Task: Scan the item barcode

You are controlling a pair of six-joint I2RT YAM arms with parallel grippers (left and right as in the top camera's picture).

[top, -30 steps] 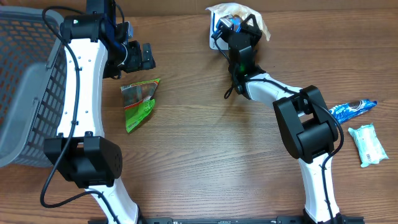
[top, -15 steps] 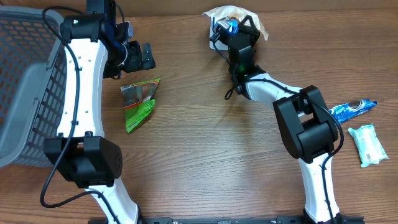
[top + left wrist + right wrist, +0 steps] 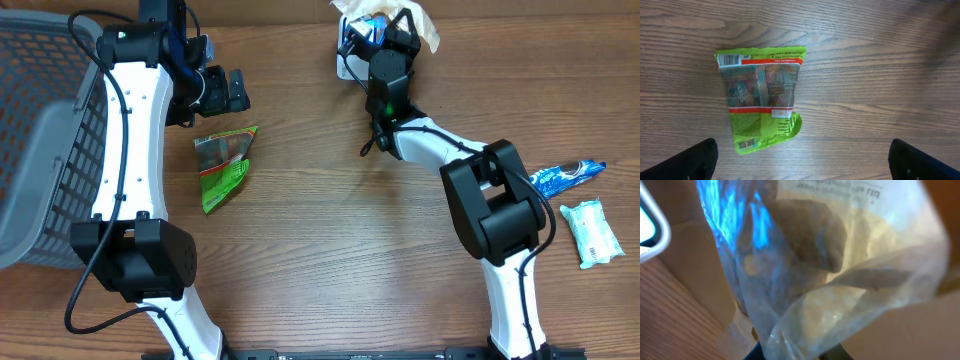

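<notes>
The clear plastic bag looks light, limp and slippery, so it is best pinched at a gathered edge. The right gripper has its jaws clamped on it; the left gripper has its jaws wide apart.

A brown wood grain is shown by the tabletop. Just below the left gripper, a lime-green pouch is crossed by a red band and edged with a white barcode patch. The clear bag is tinted blue over tan-brown contents.
</notes>
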